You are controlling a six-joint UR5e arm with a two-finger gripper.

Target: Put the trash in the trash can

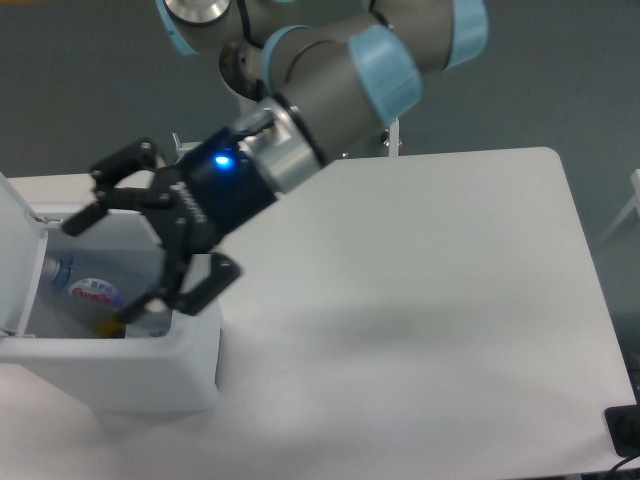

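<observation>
1. The gripper (pixel 98 268) hangs above the bin (pixel 150 375) at the table's (pixel 420 300) left edge, fingers spread, empty
2. The bottle (pixel 85 290) lies inside the bin: light, smooth, probably slippery; best gripped mid-body

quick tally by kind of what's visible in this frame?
Robot hand: 1
Trash can: 1
Water bottle: 1, lying inside the can
Table: 1
Total: at least 5, counting the yellow item in the can
</observation>
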